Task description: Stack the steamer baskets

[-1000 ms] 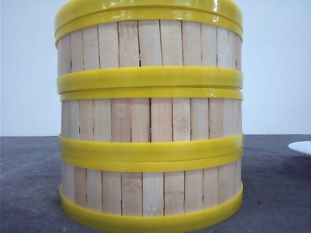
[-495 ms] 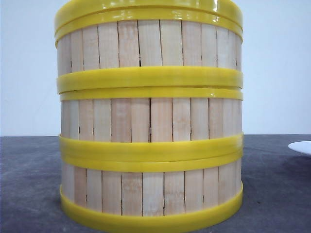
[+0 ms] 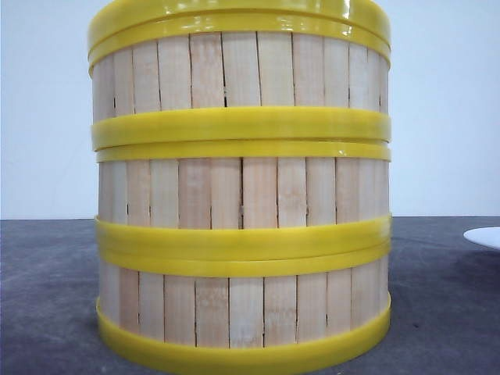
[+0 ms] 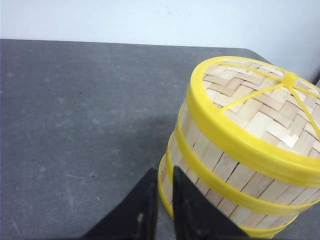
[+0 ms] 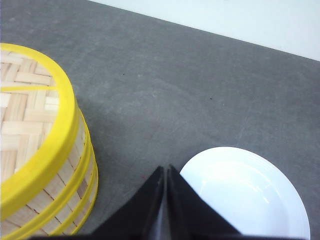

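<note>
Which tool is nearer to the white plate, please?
The right tool: it hangs beside the white plate's rim. The left tool is by the stacked steamer baskets, and no plate shows in its view.

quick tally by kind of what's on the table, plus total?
Baskets, stacked: 3
Lid on top of the stack: 1
White plate: 1
Total: 5
</note>
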`<state>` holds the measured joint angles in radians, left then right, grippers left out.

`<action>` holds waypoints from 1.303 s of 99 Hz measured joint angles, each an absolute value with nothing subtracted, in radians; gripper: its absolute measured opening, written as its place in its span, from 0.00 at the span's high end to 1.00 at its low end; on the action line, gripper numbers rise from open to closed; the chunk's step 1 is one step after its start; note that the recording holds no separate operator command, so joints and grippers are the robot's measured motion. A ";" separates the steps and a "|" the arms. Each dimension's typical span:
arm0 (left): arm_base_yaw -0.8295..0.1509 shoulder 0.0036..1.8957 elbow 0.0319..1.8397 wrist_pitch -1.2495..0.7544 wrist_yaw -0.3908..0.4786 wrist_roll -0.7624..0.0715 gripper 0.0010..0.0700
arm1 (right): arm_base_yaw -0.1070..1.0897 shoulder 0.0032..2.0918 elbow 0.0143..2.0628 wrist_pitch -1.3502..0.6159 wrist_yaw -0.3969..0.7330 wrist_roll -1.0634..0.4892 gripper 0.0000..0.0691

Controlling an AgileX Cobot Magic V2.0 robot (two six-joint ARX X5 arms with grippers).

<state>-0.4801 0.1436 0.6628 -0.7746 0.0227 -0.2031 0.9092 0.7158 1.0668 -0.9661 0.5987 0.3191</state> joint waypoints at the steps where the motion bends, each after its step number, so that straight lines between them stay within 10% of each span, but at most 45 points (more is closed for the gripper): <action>1: -0.480 0.144 0.663 -0.775 0.023 -0.203 0.97 | 0.909 0.716 1.067 -0.966 0.599 0.319 0.99; 70: -0.466 0.144 0.663 -0.743 0.022 -0.170 0.97 | 0.909 0.716 1.067 -0.966 0.599 0.319 0.99; 129: -0.084 0.143 0.364 -0.441 0.020 -0.096 0.97 | 0.909 0.716 1.067 -0.966 0.599 0.319 0.99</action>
